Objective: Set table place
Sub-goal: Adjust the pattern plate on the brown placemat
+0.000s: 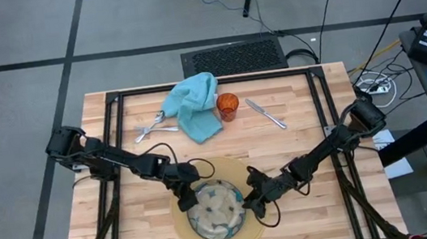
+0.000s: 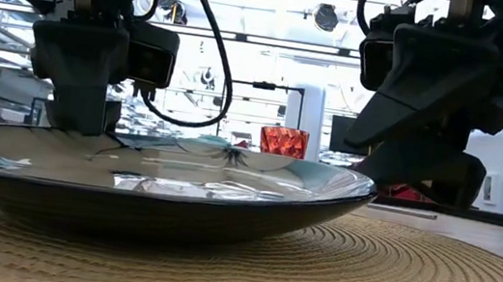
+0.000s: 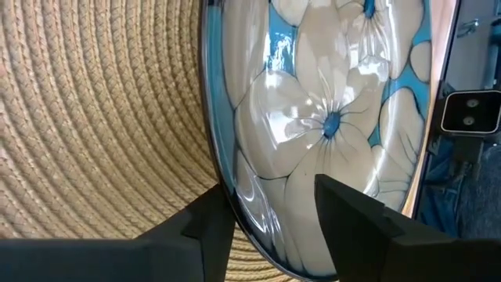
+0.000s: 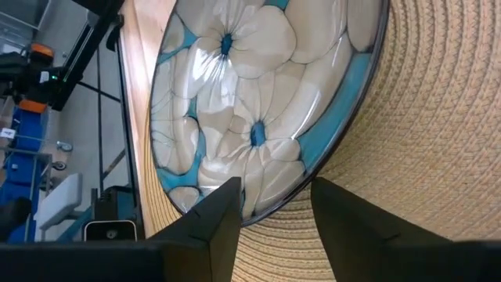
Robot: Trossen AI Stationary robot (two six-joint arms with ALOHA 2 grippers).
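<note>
The patterned glass bowl (image 1: 216,209) sits on the round tan mat (image 1: 187,233) at the table's (image 1: 297,138) near edge. The left gripper (image 3: 270,211) and right gripper (image 4: 274,207) each straddle opposite sides of its rim, fingers spread and not pinching it.

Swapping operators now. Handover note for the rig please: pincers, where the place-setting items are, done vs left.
Left pincer: open, fingers straddling the bowl rim on its left side.
Right pincer: open, straddling the rim on the bowl's right side.
Done: bowl sits on the round mat at the table's near edge.
Left: the teal napkin, orange cup, knife and two pieces of cutlery left of the napkin all lie at the far side, unplaced.
Next, probably: close both pincers on the bowl rim, then fetch the napkin.
</note>
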